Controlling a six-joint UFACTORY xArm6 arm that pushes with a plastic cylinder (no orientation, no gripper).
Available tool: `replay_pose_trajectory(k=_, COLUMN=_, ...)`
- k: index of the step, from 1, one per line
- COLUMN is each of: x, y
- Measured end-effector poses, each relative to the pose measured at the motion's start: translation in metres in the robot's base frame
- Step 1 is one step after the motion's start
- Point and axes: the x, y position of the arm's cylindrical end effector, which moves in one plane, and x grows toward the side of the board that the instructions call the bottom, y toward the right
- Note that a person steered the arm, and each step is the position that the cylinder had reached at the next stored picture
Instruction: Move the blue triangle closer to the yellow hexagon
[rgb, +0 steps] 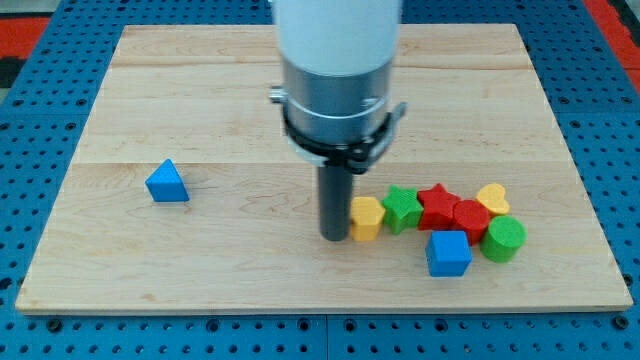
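Over on the view's left, well apart from everything else, sits the blue triangle (167, 182), alone on bare wood. We carry no hand that opens or closes, only a straight dark rod, so nothing is held; our tip (334, 237) rests at the view's centre, touching or just beside the left face of the yellow hexagon (367, 218). That hexagon is the leftmost of a cluster: to its right come a green star-like block (402, 208), a red star (436, 203), a red block (470, 219) whose shape we cannot make out, a yellow heart (493, 198), a green cylinder (503, 239) and, nearer the view's bottom, a blue cube (448, 253).

We judge the triangle to be light, rigid and fairly slick on the smooth wooden board (200, 90), so it should slide readily under a gentle push and will not deform or break. Since we cannot grasp it, the place to engage it is its left side, which means we first have to travel round behind it. A wedge shape tends to spin if pushed off-centre, so we would meet a flat face squarely, in line with the hexagon. Pressing a corner would likely send it skidding aside. The stretch between the two is free of other blocks, so a straight push toward the view's right looks workable.
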Motion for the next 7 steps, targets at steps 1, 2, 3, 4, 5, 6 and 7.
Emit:
replay_pose_trajectory(k=1, x=-0.008, y=0.000)
replay_pose_trajectory(k=2, x=-0.049, y=-0.032)
replay_pose_trajectory(k=3, x=-0.111, y=-0.057)
replay_pose_trajectory(k=4, x=-0.112, y=-0.143)
replay_pose_trajectory(k=5, x=-0.090, y=-0.193)
replay_pose_trajectory(k=6, x=-0.058, y=-0.198)
replay_pose_trajectory(k=7, x=-0.058, y=-0.214)
